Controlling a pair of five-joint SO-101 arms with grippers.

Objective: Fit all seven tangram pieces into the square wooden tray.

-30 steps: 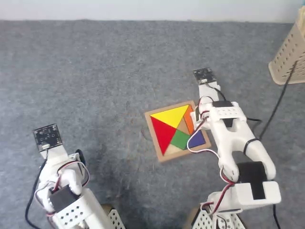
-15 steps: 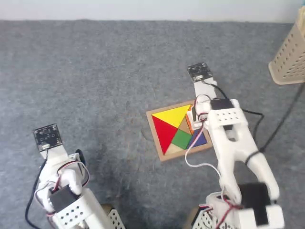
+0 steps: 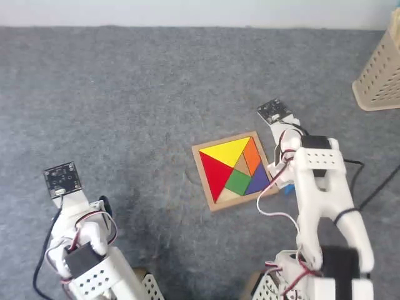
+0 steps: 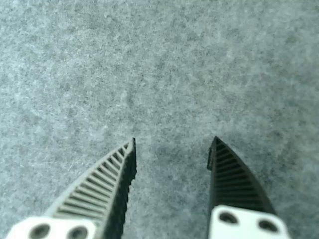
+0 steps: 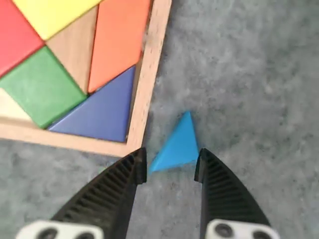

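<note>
One light-blue triangle (image 5: 175, 144) lies on grey carpet (image 5: 249, 74) just outside the square wooden tray (image 5: 149, 74), between the spread fingers (image 5: 119, 184) of the right gripper (image 5: 169, 162); the left gripper (image 4: 172, 149) hangs released.

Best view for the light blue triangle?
Right wrist view: the whole light blue triangle lies on the carpet just off the tray corner, between the open right gripper's tips. High view gives a blue sliver beside the arm.

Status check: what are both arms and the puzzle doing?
Left gripper open over carpet. Right gripper open, fingers flanking blue triangle just outside wooden tray. Nothing in the way.
</note>
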